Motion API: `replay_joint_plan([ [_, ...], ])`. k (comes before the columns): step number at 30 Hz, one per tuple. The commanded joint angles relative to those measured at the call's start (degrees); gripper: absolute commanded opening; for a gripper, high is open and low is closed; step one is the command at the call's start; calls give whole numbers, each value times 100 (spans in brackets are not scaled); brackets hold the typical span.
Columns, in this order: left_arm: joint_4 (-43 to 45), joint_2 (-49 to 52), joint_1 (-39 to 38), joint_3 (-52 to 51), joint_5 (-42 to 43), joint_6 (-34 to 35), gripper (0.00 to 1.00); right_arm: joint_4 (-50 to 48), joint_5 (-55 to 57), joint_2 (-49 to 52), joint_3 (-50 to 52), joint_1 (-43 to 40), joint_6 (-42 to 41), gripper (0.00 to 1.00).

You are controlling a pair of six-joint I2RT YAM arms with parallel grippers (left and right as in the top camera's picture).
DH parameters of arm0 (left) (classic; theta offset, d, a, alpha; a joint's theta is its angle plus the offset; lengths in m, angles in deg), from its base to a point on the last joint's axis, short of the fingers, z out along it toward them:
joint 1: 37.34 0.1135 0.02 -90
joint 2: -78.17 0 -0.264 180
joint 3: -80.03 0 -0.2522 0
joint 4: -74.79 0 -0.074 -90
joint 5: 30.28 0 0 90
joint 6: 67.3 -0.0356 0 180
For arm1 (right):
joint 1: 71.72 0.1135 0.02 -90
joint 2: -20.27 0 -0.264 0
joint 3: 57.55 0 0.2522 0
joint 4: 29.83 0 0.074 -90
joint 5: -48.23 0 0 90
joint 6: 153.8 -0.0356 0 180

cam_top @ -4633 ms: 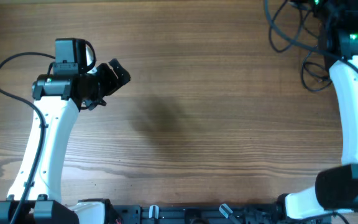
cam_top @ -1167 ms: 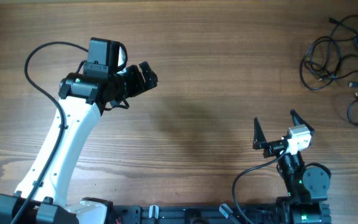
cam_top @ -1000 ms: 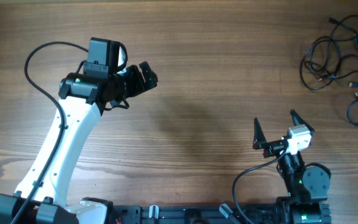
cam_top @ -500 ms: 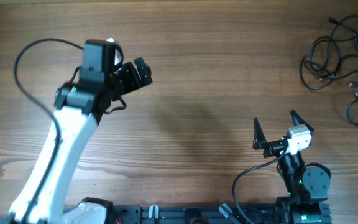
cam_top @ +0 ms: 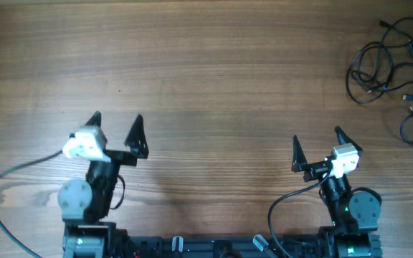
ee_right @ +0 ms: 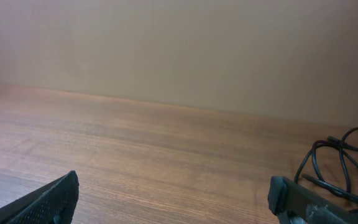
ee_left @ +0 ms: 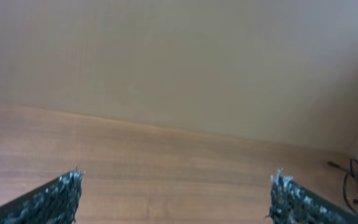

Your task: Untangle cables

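Wood-grain table (cam_top: 214, 79) fills the overhead view. The cables (cam_top: 391, 64) lie on it in a loose black tangle of loops at the two o'clock corner, with nothing touching them. The left gripper (cam_top: 115, 127) sits low at seven o'clock near the front edge, its two dark fingers (cam_top: 136, 136) spread wide with only bare wood between them. The right gripper (cam_top: 317, 147) sits at five o'clock, likewise splayed apart and holding nothing, well away from the tangle.

Through the left wrist camera I see plain tabletop and a beige wall (ee_left: 179, 56) between the fingertips, with a bit of black cord just showing at four o'clock. Through the right wrist camera the cables (ee_right: 337, 165) rest on the wood toward four o'clock, beyond the right-hand fingertip.
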Motion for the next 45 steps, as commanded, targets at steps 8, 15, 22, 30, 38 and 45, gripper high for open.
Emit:
replay_joint_plan([
  [8,-339,-1788,166,-1322,-151,-282,100,-35,-31,-24,4,-24,-92,100],
  [15,-1213,-2022,166,-1322,-214,-387,100,-35,-31,-24,4,-24,-92,100],
  [22,-1196,-2020,166,-1322,-229,-385,100,-35,-31,-24,4,-24,-92,100],
  [30,-1196,-2006,166,-1322,-229,-385,100,-35,-31,-24,4,-24,-92,100],
  [38,-1198,-2000,166,-1322,-229,-385,100,-35,-31,-24,4,-24,-90,100],
  [45,-1198,-2000,166,-1322,-229,-382,100,-35,-31,-24,4,-24,-94,100],
])
